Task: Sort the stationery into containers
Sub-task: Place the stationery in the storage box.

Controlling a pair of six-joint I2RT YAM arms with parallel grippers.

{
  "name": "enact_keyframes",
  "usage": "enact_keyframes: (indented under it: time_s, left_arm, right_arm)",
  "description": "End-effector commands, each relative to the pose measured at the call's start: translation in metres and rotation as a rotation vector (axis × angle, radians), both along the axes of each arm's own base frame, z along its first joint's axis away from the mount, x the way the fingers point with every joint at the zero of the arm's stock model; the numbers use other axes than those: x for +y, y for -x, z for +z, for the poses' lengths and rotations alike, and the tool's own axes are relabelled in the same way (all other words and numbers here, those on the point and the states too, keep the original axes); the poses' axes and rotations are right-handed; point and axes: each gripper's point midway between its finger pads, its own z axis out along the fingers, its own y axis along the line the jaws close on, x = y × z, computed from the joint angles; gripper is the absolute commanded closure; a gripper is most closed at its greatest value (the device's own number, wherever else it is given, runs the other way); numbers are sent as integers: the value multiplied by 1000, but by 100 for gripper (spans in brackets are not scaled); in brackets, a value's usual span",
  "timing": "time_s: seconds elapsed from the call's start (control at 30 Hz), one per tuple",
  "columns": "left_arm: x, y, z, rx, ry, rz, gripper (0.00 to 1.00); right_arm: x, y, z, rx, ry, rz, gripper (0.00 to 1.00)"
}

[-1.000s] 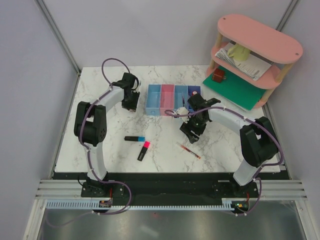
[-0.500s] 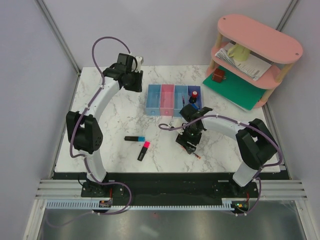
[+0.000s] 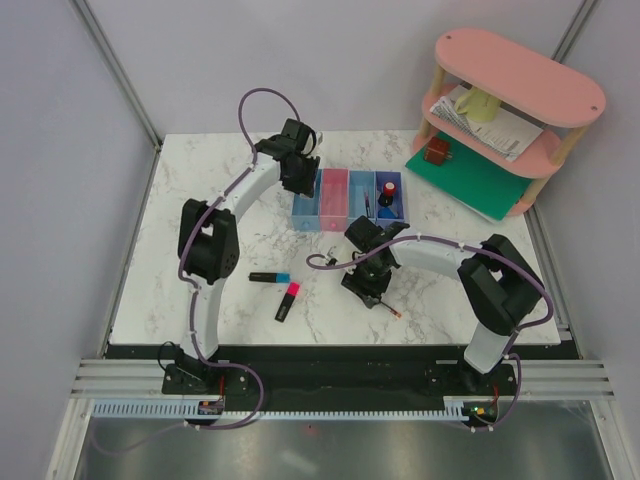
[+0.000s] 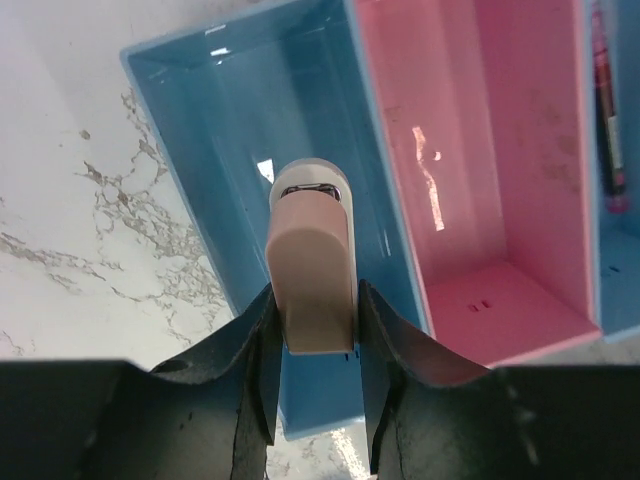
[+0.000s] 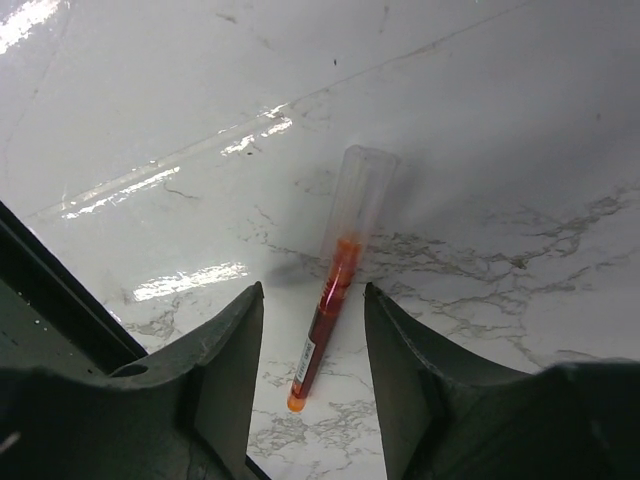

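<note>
The left arm (image 3: 250, 185) is extended far across the counter (image 3: 190, 170), with the wrist pitched downward. The left end effector (image 4: 312, 300) is clenched on the beige eraser (image 4: 310, 255). The eraser is held between the two fingers, with its rounded end projecting beyond the fingertips. It is held over the light blue bin (image 4: 230, 120) at the end of the row. The pink bin (image 4: 480, 150) is located just to the right of the fingers.

The right arm (image 3: 440, 250) is bent back toward the centre of the counter. The right end effector (image 5: 313, 295) is lowered close to the surface. Its fingers are spread apart and nothing is gripped. A thin red pen (image 5: 325, 310) lies flat on the counter between the fingertips, apart from both. A small white label (image 5: 306, 350) is carried near the end of the pen closest to the wrist. Its print is too small to be read.
</note>
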Motion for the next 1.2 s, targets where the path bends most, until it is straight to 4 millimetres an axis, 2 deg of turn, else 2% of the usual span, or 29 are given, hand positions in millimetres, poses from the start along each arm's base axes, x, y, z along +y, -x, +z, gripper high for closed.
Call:
enact_keyframes:
  time_s: [0.0, 0.1, 0.17, 0.2, 0.23, 0.4, 0.53, 0.63, 0.83, 1.07, 1.17]
  left_arm:
    - [4, -17, 3, -27, -8, 79, 94]
    - [7, -21, -12, -13, -39, 89, 94]
    - [5, -24, -15, -13, -39, 90, 94]
    - [5, -25, -23, -2, -45, 91, 94]
    - [3, -28, -21, -12, -43, 90, 94]
    - [-2, -36, -35, -2, -45, 88, 93]
    - [-5, -40, -52, 15, -59, 86, 92]
    - [-5, -39, -58, 24, -57, 79, 89]
    - [-6, -37, -59, 29, -57, 60, 61]
    - [-2, -30, -59, 42, -66, 52, 38]
    - [-4, -26, -55, 47, -51, 40, 34]
  right_arm:
    - [0, -6, -12, -23, 9, -22, 49]
    - [2, -8, -14, -32, 10, -26, 53]
    - [2, -8, -16, -29, 13, -27, 59]
    - [2, -9, -16, -29, 12, -29, 62]
    - [2, -9, -17, -28, 13, -29, 69]
    - [1, -7, -20, -20, 21, -26, 80]
    - [2, -9, -18, -27, 19, -25, 85]
    - [1, -11, -17, -35, 23, -26, 89]
    - [4, -17, -9, -59, 14, -29, 94]
    - [15, -34, 16, -128, -25, -41, 97]
    - [19, -41, 26, -158, -38, -45, 98]
